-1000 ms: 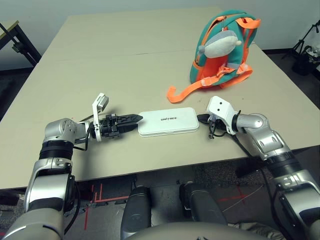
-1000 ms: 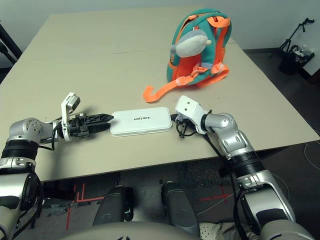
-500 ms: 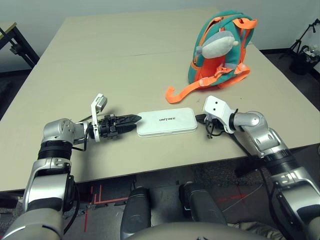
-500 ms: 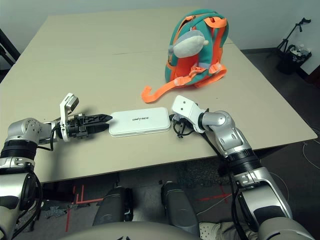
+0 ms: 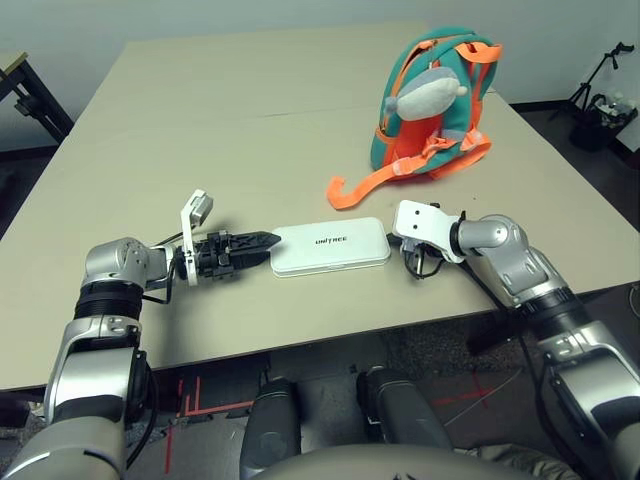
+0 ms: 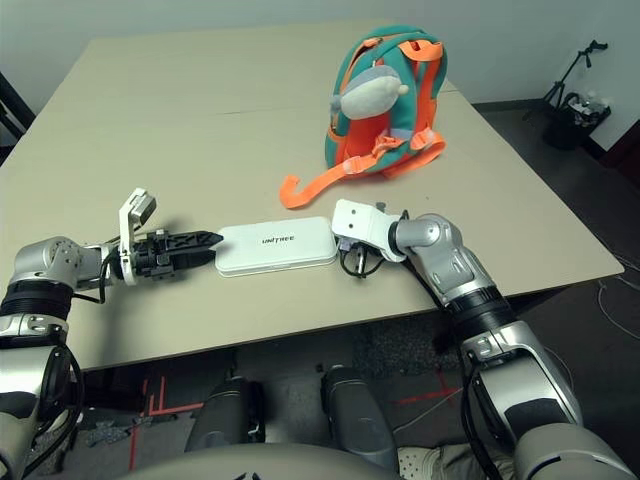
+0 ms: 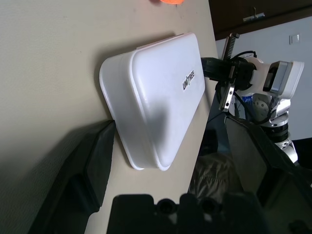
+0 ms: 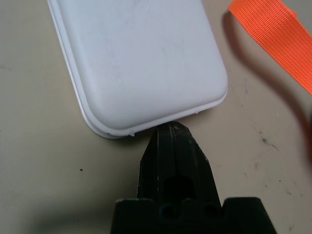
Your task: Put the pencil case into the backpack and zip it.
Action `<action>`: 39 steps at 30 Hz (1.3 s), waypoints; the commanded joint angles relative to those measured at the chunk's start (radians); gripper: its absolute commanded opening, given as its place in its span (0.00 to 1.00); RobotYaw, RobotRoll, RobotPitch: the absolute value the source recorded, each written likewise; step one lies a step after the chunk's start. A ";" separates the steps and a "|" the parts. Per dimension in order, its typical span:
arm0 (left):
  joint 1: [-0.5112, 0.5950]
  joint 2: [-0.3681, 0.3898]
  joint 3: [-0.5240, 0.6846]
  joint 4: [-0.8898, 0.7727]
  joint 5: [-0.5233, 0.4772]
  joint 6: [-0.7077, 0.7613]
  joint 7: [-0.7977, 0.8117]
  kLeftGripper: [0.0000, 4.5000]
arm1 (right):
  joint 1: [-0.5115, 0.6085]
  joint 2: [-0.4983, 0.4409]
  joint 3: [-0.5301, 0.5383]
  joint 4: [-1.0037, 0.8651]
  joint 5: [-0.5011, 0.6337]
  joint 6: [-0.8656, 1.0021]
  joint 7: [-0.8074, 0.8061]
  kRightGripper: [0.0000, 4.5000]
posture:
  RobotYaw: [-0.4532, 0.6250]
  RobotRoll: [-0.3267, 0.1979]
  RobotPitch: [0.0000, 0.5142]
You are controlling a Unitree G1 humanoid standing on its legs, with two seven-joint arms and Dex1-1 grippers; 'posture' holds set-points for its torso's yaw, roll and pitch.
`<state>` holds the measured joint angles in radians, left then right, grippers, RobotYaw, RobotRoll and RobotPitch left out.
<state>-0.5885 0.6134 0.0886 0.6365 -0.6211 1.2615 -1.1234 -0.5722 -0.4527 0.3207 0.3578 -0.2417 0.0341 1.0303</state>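
Observation:
The white pencil case (image 5: 330,246) lies flat near the table's front edge, its lettering facing up. My left gripper (image 5: 272,240) is open at the case's left end, and in the left wrist view (image 7: 169,124) the case's (image 7: 156,97) corner sits between the spread fingers (image 7: 92,165). My right gripper (image 8: 170,130) is shut with nothing in it, its tip touching the case's (image 8: 141,58) right end. The teal and orange backpack (image 5: 430,100) stands upright at the far right with a grey-white plush figure (image 5: 425,95) on it.
An orange strap (image 5: 365,185) trails from the backpack toward the case, ending just behind its right half. The beige table (image 5: 200,120) stretches bare to the left and back. Dark stands (image 5: 600,100) are on the floor beyond the right edge.
The whole view has shifted slightly. My right gripper has crept left, closer to the case's right end. The left gripper and the case stay as they were.

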 commanded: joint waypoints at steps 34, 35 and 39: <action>-0.030 -0.034 0.036 0.004 -0.019 -0.019 -0.001 0.31 | -0.058 0.079 0.056 0.176 0.020 -0.088 0.097 0.00 | 0.34 0.62 0.20; -0.038 -0.035 0.056 0.005 -0.029 -0.019 0.004 0.31 | -0.059 0.075 0.049 0.175 0.024 -0.083 0.096 0.00 | 0.34 0.62 0.20; -0.043 -0.028 0.096 -0.033 -0.041 -0.029 0.022 0.31 | -0.059 0.045 0.002 0.165 0.064 -0.051 0.094 0.00 | 0.35 0.62 0.20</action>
<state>-0.6169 0.5725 0.1584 0.6317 -0.6534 1.2462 -1.1232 -0.6545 -0.4122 0.3047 0.5115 -0.1919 -0.0417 1.1133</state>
